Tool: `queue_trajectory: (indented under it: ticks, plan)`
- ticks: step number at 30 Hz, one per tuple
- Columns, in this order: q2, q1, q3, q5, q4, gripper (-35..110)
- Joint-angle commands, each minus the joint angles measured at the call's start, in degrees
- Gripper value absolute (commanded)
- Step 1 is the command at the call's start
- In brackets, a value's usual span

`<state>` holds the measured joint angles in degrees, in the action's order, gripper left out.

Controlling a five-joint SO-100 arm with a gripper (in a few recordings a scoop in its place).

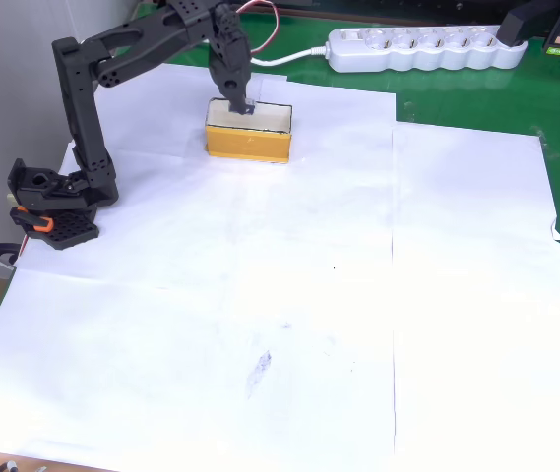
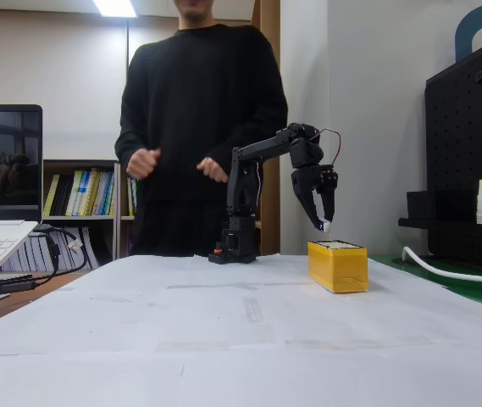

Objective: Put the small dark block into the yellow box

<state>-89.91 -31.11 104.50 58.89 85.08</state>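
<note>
The gripper (image 2: 324, 225) hangs directly above the far-left end of the yellow box (image 1: 249, 143), fingers clamped on the small dark block (image 2: 325, 226); the box's opening lies straight below.

In the overhead view, the claw (image 1: 239, 105) hides part of the yellow box's (image 1: 249, 143) cream inside.
</note>
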Motion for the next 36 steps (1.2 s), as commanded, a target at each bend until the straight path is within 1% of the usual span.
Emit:
queue_trajectory:
  ticks: [1, 3, 7, 10, 15, 19, 22, 28, 30, 33, 35, 36]
  plan:
    - [0.53, -0.79, 1.32, 0.88, 0.35, 26]
    - [0.53, -0.44, 1.32, 1.67, 0.53, 33]
    - [0.88, 0.09, 1.67, 2.46, 1.32, 36]
    - [0.88, 0.62, 3.16, 2.46, 2.55, 36]
    - [5.19, 2.55, 8.35, 4.31, 8.26, 37]
    - [15.38, 8.96, 6.24, 9.58, 12.74, 37]
    - [26.19, 15.38, -1.49, 15.47, 14.33, 37]
    - [47.20, 24.43, -24.52, 23.38, 9.14, 36]
    - [53.26, 27.16, -35.86, 25.75, 4.92, 36]
    - [64.34, 30.76, -55.46, 30.67, -4.92, 36]
    - [71.10, 33.31, -65.30, 34.19, -8.17, 26]
    - [73.74, 34.01, -68.73, 34.37, -9.40, 19]
